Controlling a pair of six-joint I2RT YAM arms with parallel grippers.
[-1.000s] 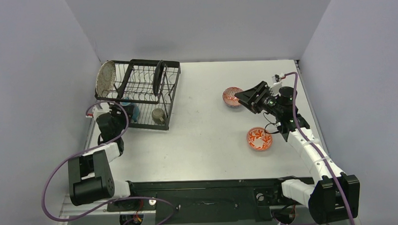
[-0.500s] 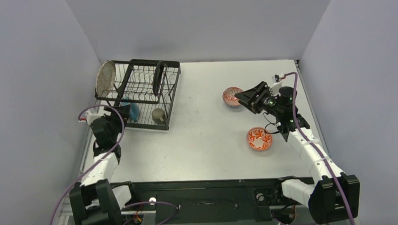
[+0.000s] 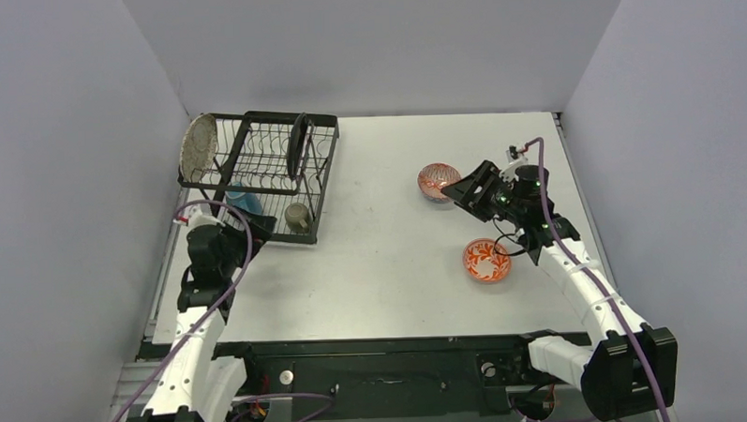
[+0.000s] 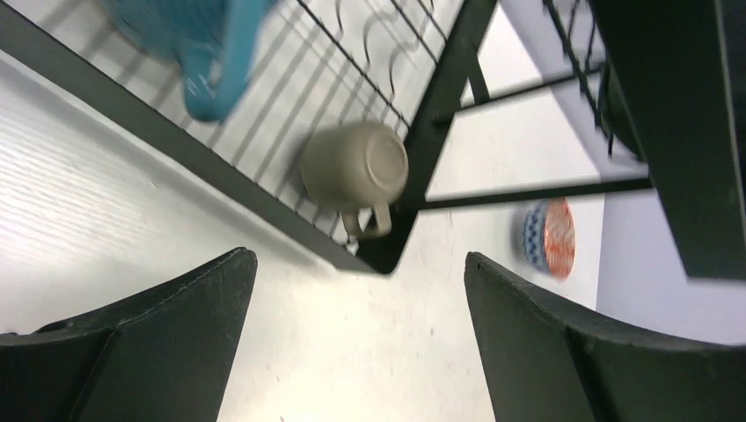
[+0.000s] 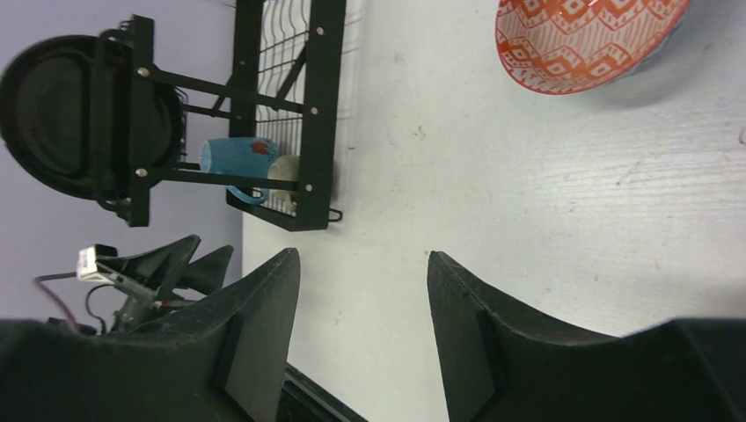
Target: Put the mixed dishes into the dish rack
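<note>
Light-blue mug (image 3: 241, 197) lies in the black wire dish rack (image 3: 273, 115); my left gripper (image 4: 361, 264) has backed off, jaws wide, empty. Right gripper (image 5: 362, 264), jaws apart, empty, nears the far red-orange patterned bowl (image 3: 434, 181)

Illumination even and diffuse, from overhead. Top view bright and sharp throughout. The desk (image 3: 390, 267) carries only short, soft shadows beside the dish rack (image 3: 273, 116). Left wrist view is blurred, worst on the light-blue mug (image 4: 211, 53) at upper left, with striped wire shadows beneath. Right wrist view sharp. The right pincer (image 5: 361, 257) reads dark and slightly soft in the foreground.
</note>
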